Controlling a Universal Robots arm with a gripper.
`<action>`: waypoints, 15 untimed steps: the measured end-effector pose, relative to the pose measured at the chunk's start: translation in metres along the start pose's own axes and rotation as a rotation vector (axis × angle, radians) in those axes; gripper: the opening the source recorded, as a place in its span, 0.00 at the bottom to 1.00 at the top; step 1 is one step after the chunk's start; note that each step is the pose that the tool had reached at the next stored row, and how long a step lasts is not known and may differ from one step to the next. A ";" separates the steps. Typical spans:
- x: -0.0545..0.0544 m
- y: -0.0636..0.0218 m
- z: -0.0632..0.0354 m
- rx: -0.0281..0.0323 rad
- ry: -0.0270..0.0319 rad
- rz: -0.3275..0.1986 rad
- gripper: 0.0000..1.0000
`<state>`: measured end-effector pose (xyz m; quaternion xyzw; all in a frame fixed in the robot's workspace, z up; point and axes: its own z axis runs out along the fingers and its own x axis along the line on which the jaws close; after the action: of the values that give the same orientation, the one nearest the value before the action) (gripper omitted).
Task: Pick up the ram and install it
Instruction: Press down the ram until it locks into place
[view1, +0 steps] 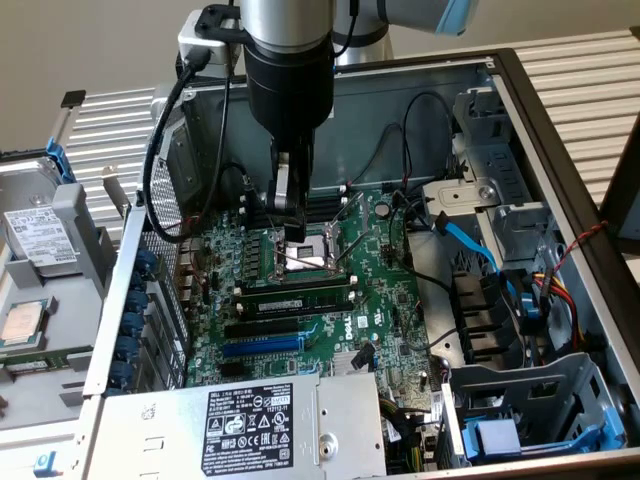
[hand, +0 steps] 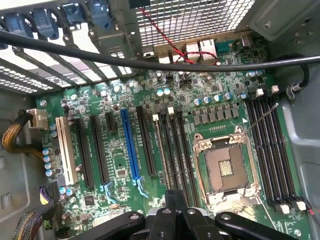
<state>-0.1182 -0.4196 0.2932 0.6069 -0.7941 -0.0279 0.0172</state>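
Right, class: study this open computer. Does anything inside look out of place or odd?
Yes. The processor socket on the motherboard sits bare, with its contacts showing and no chip or cooler on it. Nothing looks spilled or broken.

case: open, grey (view1: 560, 150) | motherboard: green (hand: 125, 172) | power supply: silver (view1: 300, 420)
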 end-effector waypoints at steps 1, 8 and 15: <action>0.000 0.0000 0.0002 0.0001 -0.0013 0.016 0.11; 0.000 -0.0001 0.0012 0.0006 -0.0095 0.132 0.11; 0.000 -0.0001 0.0023 0.0012 -0.0179 0.248 0.11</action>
<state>-0.1182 -0.4196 0.2909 0.5036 -0.8633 -0.0305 0.0131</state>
